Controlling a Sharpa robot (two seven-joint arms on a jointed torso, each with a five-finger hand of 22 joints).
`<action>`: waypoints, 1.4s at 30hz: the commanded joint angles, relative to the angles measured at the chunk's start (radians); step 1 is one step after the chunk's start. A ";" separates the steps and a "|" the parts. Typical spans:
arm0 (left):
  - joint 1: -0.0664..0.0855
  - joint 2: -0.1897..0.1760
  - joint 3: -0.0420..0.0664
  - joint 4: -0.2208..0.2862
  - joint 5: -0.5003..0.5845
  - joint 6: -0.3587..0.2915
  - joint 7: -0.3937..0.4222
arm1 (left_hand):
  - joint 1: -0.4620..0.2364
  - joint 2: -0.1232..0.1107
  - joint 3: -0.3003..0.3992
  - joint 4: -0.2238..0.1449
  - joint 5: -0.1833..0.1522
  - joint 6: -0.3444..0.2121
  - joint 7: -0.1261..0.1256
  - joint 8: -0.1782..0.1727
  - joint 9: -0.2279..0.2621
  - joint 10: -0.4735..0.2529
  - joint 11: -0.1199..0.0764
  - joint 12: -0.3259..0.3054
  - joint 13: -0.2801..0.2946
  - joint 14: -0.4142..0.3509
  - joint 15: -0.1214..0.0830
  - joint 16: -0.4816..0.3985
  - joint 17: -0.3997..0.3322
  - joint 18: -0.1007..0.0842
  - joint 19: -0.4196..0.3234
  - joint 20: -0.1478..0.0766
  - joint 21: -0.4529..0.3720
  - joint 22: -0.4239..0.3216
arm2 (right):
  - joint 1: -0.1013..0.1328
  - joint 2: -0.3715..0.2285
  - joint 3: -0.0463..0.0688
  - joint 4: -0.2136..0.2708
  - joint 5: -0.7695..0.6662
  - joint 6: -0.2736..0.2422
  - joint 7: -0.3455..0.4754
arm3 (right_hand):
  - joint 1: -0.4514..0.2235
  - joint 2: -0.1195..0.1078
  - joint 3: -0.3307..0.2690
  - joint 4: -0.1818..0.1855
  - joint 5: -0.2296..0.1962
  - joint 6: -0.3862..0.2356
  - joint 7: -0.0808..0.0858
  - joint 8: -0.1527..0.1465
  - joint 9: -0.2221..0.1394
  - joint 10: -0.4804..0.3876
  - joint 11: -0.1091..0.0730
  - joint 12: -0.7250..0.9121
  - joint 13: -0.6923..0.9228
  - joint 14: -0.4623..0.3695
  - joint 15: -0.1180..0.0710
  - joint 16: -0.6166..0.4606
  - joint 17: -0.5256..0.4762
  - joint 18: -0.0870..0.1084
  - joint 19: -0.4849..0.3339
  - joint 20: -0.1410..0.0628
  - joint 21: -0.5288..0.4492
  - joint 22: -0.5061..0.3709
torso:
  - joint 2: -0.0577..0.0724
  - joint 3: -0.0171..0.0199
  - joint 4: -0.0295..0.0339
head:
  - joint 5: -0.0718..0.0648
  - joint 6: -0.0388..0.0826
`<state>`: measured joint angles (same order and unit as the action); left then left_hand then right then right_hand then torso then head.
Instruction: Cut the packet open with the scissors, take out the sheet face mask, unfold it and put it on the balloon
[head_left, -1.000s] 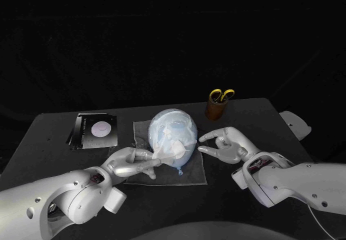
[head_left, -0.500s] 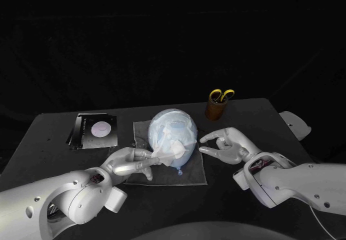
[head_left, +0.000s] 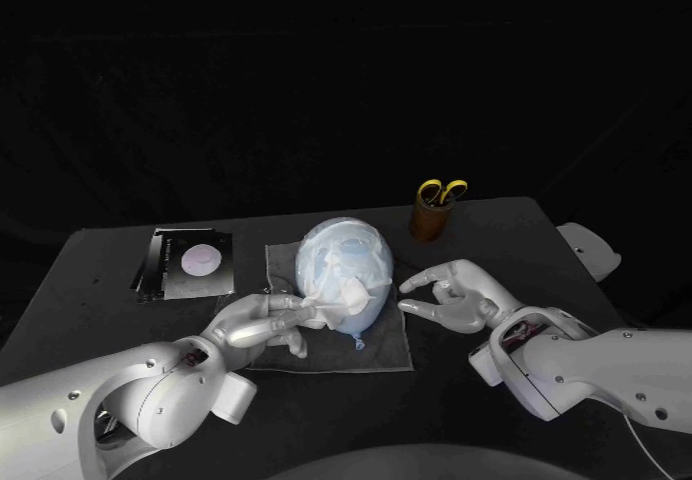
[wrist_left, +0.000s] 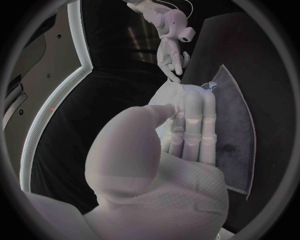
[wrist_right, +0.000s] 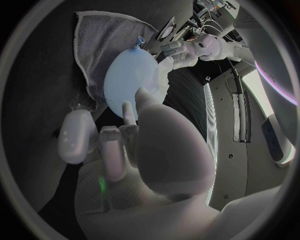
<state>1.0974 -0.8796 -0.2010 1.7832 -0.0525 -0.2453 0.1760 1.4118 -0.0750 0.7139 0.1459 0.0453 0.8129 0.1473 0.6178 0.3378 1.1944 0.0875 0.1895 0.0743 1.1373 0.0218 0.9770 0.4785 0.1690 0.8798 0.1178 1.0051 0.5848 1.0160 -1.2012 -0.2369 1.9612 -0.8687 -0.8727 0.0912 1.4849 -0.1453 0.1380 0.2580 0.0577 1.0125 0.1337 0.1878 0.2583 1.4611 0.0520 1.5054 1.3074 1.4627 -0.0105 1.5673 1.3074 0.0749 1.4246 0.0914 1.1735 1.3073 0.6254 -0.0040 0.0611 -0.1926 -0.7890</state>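
While pinching the sheet face mask (head_left: 343, 285), the left hand (head_left: 264, 322) now sits nearer the balloon (wrist_right: 128, 82). The right hand (head_left: 459, 298) hovers empty, fingers apart.

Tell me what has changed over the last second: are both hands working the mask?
The left hand, pinching the sheet face mask by its lower edge, has pushed it slightly up against the balloon. The right hand has drawn back a little toward the robot, holding nothing. The grey cloth, packet and scissors have not moved.
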 joint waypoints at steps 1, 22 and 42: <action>0.001 0.002 0.001 0.004 0.050 0.037 0.033 | 0.001 0.014 0.004 0.004 0.002 -0.014 -0.002 0.020 0.207 0.022 -0.005 -0.002 0.007 0.012 -0.004 0.018 0.015 0.015 0.012 0.000 -0.002 -0.001 | -0.001 0.000 0.000 0.006 -0.015 0.030 -0.010 | 0.001 0.012 -0.007 -0.001 -0.004 0.011 0.000 0.006 0.002 0.078 0.001 0.006 0.229 0.108 -0.004 0.003 0.263 0.001 0.001 0.000 0.007 0.122 | 0.000 0.0001 -0.0003 | -0.001 0.000; 0.005 -0.004 0.072 -0.006 0.108 0.270 0.082 | -0.023 -0.019 0.162 -0.030 0.001 -0.085 0.009 0.142 0.340 0.036 -0.008 0.064 0.138 0.023 -0.014 0.174 0.219 0.014 0.014 -0.013 0.055 0.035 | -0.001 0.030 0.000 0.005 -0.049 0.050 -0.018 | 0.018 0.028 -0.007 -0.009 -0.005 0.040 -0.013 0.023 0.006 0.086 -0.011 0.020 0.237 0.108 -0.014 0.003 0.263 -0.001 0.006 -0.008 0.020 0.129 | 0.001 -0.0002 -0.0006 | -0.003 0.007; 0.009 -0.013 0.081 -0.027 0.145 0.277 0.074 | -0.188 -0.047 0.316 -0.131 0.003 -0.085 -0.004 0.175 0.401 0.003 -0.018 0.139 0.254 0.066 -0.022 0.217 0.304 0.017 -0.007 -0.024 0.135 0.085 | -0.005 0.033 0.000 -0.012 -0.497 -0.087 0.133 | 0.070 0.028 0.012 -0.048 -0.005 0.057 -0.018 0.028 0.002 0.096 -0.016 0.040 0.248 0.108 -0.020 0.003 0.263 -0.013 0.029 -0.014 0.082 0.156 | 0.001 -0.0002 0.0004 | -0.006 0.013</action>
<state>1.1047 -0.8928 -0.1214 1.7552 0.0715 0.0116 0.2352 1.2310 -0.1240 1.0212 0.0233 0.0524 0.7282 0.1476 0.7895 0.3743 1.2042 0.0716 0.3217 0.3270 1.1930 0.0012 1.1915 0.7802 0.1783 0.8773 0.0946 1.1336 0.6684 1.0125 -1.1687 -0.2372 1.9499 -1.1438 -0.9126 0.1582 1.5507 -0.1156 0.1513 0.2156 0.0577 1.0624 0.1133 0.2087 0.2613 1.4646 0.0444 1.5426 1.3092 1.4685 -0.0234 1.5668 1.3073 0.0687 1.4474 0.0800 1.2541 1.3077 0.6261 -0.0045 0.0616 -0.1987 -0.7752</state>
